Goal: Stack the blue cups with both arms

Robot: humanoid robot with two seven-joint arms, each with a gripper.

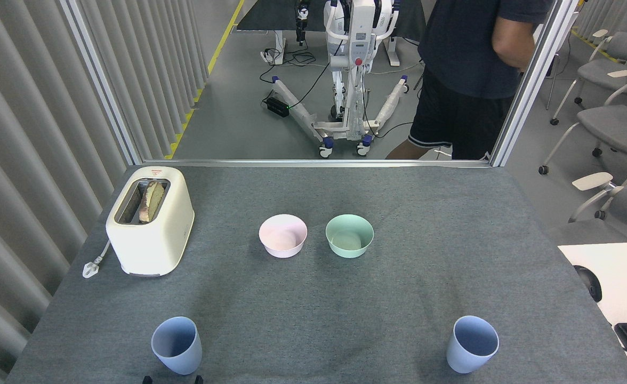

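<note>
Two blue cups stand upright, well apart: left cup (pixel 177 345), right cup (pixel 472 343). Only two dark tips of the left gripper (pixel 171 380) show just below the left cup; its jaw state cannot be told. The right gripper is out of view.

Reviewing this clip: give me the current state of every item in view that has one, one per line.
Left blue cup: upright, empty, unstacked.
Right blue cup: upright, empty, unstacked, far from the other.
Pink bowl: upright, empty.
Mint-green bowl: upright, empty, beside the pink one.
Toaster: bread in slot, plug lying loose on the table.
Claws: not clearly in view.
</note>
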